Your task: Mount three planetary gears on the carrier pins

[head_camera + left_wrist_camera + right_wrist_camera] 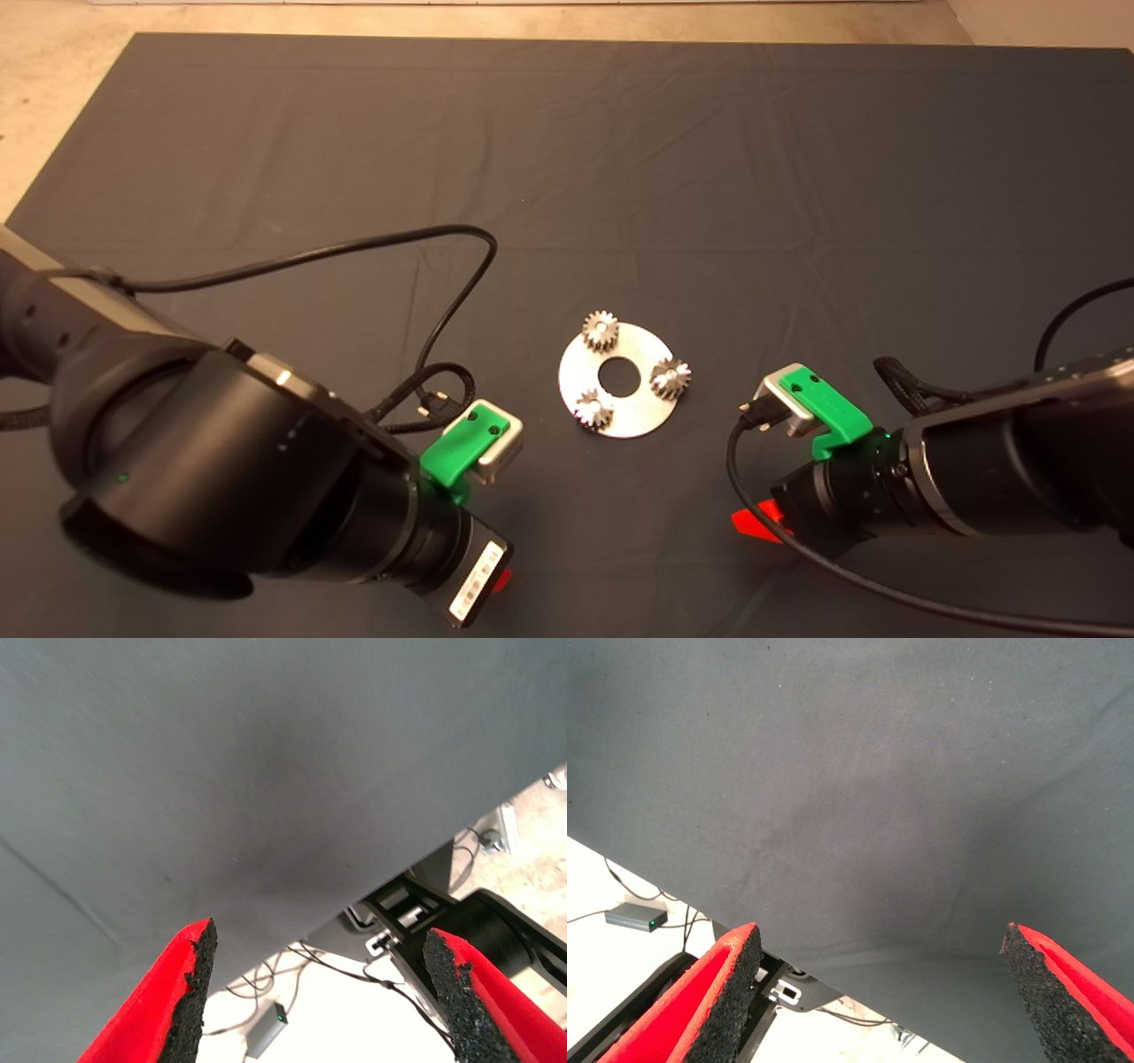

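Three planetary gears sit on the round silver disc at mid-mat, spaced around its centre hole: one at the far side, one at the right, one at the near left. Each gear covers one of the carrier pins, which show only as bright spots in the gear bores. My left gripper hangs open over bare mat near the front edge, left of the disc. On the other side of the disc my right gripper is also open, with nothing between its pads. Neither touches the disc.
A black cable loops over the mat left of the disc, and another cable trails from the right arm. The mat's front edge lies close under both grippers. Beyond it are the floor, a black frame and a small box.
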You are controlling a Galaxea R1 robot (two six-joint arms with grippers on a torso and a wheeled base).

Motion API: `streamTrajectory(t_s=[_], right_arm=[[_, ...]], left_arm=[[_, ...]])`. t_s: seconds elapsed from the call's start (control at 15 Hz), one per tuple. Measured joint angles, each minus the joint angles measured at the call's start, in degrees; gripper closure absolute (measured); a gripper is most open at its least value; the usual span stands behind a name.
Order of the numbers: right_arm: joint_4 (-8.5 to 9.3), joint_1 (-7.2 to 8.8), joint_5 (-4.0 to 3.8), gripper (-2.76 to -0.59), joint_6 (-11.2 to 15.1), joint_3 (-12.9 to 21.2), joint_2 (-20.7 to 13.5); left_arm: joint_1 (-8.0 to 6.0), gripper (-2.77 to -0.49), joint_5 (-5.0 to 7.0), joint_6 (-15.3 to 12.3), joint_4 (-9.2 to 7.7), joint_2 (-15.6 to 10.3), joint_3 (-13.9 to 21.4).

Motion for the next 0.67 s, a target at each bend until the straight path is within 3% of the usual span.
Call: streamTrajectory(t_s=[0.33,0.67], right_arm=[[-0.52,-0.12,0.00,-2.02,0.38,0.00,0.02],[-0.79,-0.12,0.02,-2.02,0.41,0.00,0.16]], left_arm=[[1.35,-1.61,0.00,-0.03,1.75,-0.40,0.00],[1.38,-1.61,0.01,-0.05,2.47,-1.35,0.44]])
